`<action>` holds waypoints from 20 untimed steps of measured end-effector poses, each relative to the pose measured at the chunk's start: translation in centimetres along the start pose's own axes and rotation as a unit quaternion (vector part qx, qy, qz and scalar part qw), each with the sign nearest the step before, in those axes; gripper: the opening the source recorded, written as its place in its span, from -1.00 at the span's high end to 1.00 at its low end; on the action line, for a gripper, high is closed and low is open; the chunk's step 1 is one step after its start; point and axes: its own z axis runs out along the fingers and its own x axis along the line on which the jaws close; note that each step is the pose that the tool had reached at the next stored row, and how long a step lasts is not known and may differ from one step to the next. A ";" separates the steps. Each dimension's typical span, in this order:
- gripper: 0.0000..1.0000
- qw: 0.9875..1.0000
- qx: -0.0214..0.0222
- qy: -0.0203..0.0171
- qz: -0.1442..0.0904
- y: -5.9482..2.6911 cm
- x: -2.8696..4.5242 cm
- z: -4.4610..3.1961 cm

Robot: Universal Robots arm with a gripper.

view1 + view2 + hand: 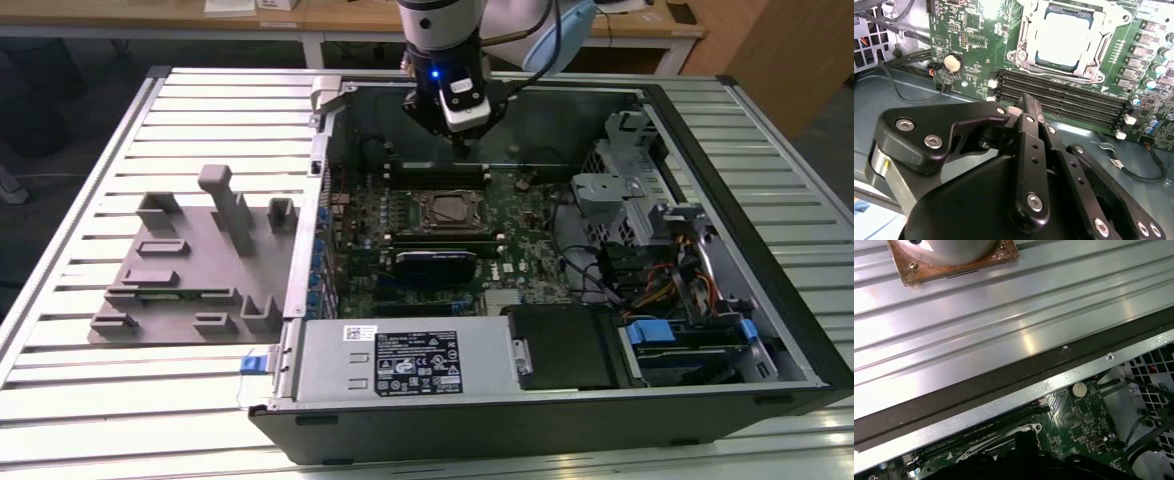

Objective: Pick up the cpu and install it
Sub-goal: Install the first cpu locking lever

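Observation:
The cpu (1061, 36), a flat square chip with a shiny silver top, lies inside the metal socket frame (1030, 30) on the green motherboard (974, 30). In the exterior view the cpu (449, 207) shows at the middle of the board. My gripper (461, 138) hangs above the far part of the board, over the memory slots (1069, 97) and apart from the chip. Its black fingers (1026, 125) stand together with nothing between them. In the first wrist view the fingertips (1024, 440) point down at the board.
The open computer case (747, 250) lies on a slatted metal table (80, 400). A grey plastic fixture (187, 270) stands at the exterior view's left. Drive cages and cables (654, 260) crowd the case's right side, and a power supply (400, 362) sits at its near edge.

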 end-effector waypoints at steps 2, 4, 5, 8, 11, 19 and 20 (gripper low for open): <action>0.79 1.000 0.002 0.001 0.000 0.00 -0.03 0.01; 0.79 1.000 0.005 0.004 0.000 0.02 -0.07 0.03; 0.79 1.000 0.008 0.007 -0.001 0.03 -0.10 0.05; 0.79 1.000 0.018 0.016 -0.001 0.09 -0.25 0.11; 0.79 0.999 0.026 0.019 -0.002 0.08 -0.40 0.16; 0.79 0.999 0.039 0.021 -0.004 -0.43 -1.02 0.24; 0.79 0.999 0.040 0.022 -0.004 -0.53 -1.11 0.25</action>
